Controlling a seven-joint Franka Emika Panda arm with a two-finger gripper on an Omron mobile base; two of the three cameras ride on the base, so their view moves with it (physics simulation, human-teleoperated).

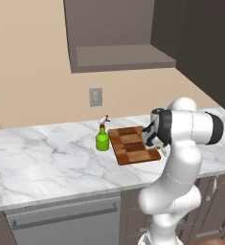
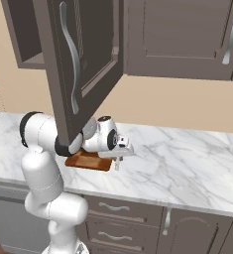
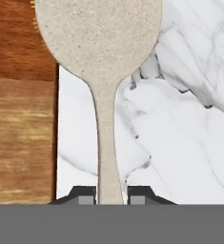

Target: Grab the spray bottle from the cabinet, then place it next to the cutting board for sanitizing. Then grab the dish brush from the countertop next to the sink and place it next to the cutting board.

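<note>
From the left base view, you can see the spray bottle (image 1: 102, 137) already standing upright on the countertop (image 1: 47, 153), just beside the left edge of the cutting board (image 1: 133, 145), so that half of the job looks done; the arm's wrist hangs over the board's right end and hides the board's far corner, so you cannot judge from here how close the hand is to the surface. From the right base view, the open door of the cabinet (image 2: 83, 64) covers much of the arm, and the gripper (image 2: 117, 161) pokes out below it, pointing down at the marble just off the board's end; raise the arm carelessly and you risk clipping that door. From the hand view, the jaws stand slightly open around the thin handle of the dish brush (image 3: 100, 43), whose round head partly overlaps the board's edge. If you open the jaws wider here, the head may land on the wood and not beside it, or the brush may tip and roll; shift away from the board before you lower and release.
</note>
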